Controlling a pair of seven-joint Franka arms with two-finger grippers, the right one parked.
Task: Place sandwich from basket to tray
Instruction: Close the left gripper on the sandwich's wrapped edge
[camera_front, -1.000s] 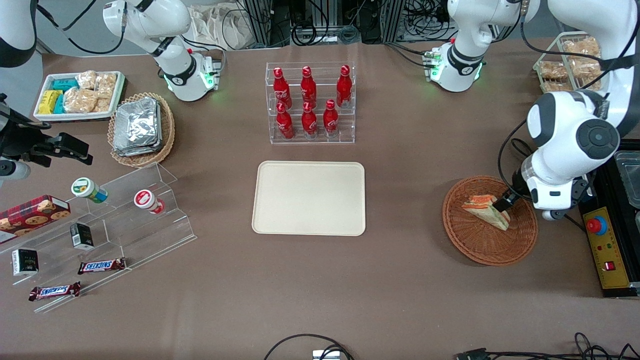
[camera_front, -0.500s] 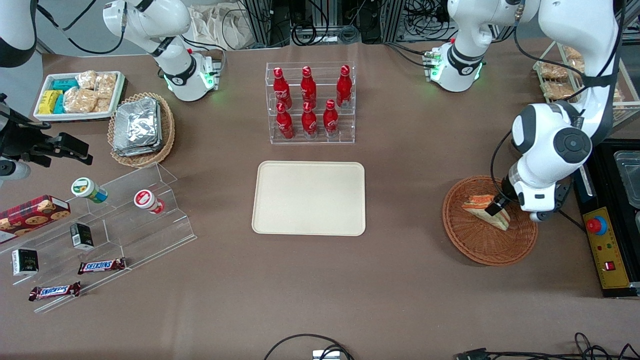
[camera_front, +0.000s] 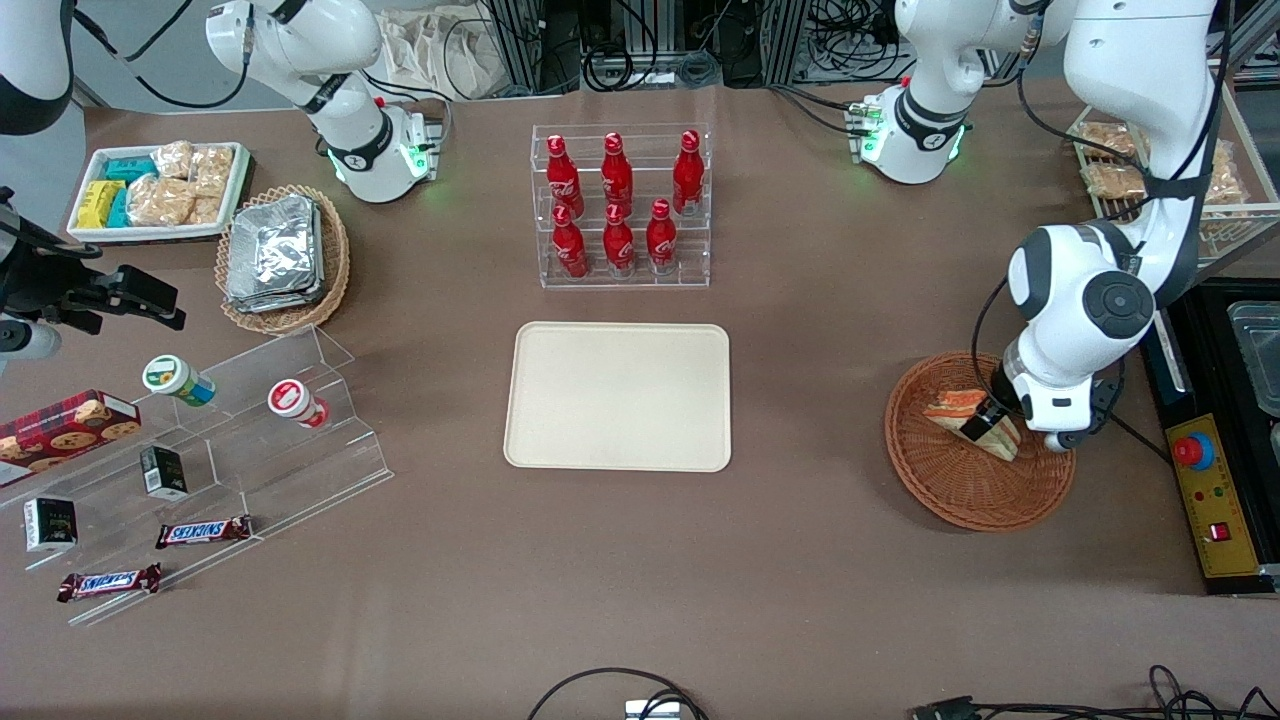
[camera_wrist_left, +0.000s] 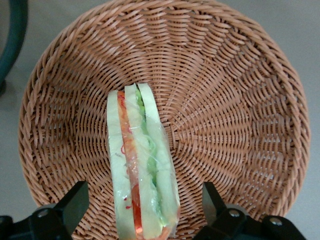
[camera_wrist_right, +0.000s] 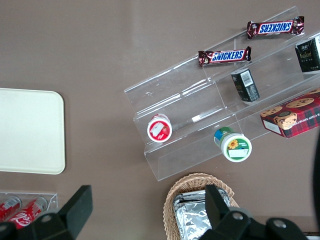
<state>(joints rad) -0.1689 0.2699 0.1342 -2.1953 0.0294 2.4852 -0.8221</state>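
Observation:
The sandwich (camera_front: 957, 407) (camera_wrist_left: 142, 165), a clear-wrapped wedge with orange and green layers, lies in the orange-brown wicker basket (camera_front: 968, 497) (camera_wrist_left: 240, 100) toward the working arm's end of the table. My left gripper (camera_front: 986, 421) (camera_wrist_left: 144, 194) is above the basket, open. Its two black fingers are above either side of the sandwich's wide end, with a gap showing on each side. The cream tray (camera_front: 618, 395) (camera_wrist_right: 30, 130) lies bare at the table's middle, well away from the basket.
A clear rack of red bottles (camera_front: 620, 205) stands farther from the front camera than the tray. A yellow box with a red stop button (camera_front: 1205, 490) sits beside the basket. Acrylic steps with snacks (camera_front: 200, 470), a paler basket of foil packs (camera_front: 280, 255) and a white snack tray (camera_front: 160, 190) are at the parked arm's end.
The left arm has swung a little toward the tray, and the gripper has come down closer above the sandwich. The sandwich and basket have not moved.

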